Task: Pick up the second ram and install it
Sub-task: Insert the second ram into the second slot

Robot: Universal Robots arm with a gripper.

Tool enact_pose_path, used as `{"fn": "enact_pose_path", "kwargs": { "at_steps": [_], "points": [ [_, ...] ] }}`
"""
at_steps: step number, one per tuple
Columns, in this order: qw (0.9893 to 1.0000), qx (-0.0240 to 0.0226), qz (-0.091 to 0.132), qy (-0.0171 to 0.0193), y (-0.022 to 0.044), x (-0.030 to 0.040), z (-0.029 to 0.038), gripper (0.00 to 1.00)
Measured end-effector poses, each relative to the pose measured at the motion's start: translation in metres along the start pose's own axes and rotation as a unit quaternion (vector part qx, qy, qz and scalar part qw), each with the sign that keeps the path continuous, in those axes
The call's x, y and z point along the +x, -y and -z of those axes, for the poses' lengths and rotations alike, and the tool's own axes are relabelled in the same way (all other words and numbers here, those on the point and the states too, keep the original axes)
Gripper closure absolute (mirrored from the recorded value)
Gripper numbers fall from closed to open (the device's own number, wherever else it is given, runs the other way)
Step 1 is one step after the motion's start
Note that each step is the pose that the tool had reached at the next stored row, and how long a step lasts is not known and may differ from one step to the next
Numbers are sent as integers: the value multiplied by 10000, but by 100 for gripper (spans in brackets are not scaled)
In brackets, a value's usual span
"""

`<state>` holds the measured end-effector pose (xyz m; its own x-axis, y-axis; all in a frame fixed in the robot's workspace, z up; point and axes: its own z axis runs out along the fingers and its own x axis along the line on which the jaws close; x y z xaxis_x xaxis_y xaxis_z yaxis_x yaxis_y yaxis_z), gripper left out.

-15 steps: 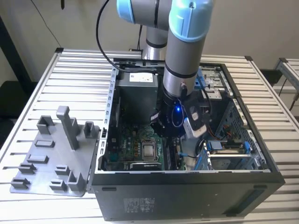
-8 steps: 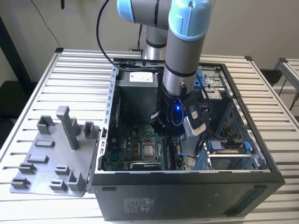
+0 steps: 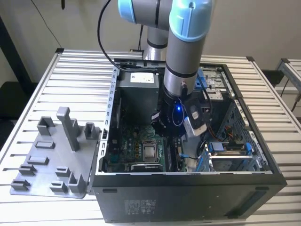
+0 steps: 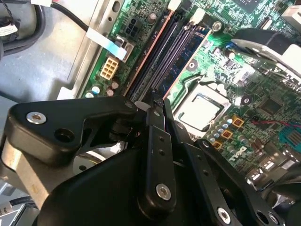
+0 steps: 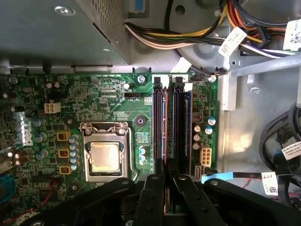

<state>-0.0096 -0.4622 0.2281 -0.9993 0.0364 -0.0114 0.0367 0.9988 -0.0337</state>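
The thin, dark, chip-lined second ram (image 5: pixel 181 123) sits upright in a slot beside the silver processor socket (image 5: pixel 104 155). The black hand (image 5: pixel 165 184) hovers over its end. Whether it grips, I cannot tell.

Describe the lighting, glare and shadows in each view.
Exterior view: a blue light glows, and the computer case is shadowed inside. First wrist view: even light, the processor gleams. Second wrist view: the claw is a dark foreground mass.

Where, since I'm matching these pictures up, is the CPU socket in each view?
Exterior view: the CPU socket sits inside the case, below the arm.
First wrist view: the socket lies beside the memory slots.
Second wrist view: the socket lies just past the gripper.
Shared landmark: the memory slots.
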Motion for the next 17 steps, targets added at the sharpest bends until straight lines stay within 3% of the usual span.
{"fn": "enact_pose_path", "kwargs": {
  "at_steps": [17],
  "points": [
    [10000,1,5,0,-8,-16,-46,86]
  ]
}}
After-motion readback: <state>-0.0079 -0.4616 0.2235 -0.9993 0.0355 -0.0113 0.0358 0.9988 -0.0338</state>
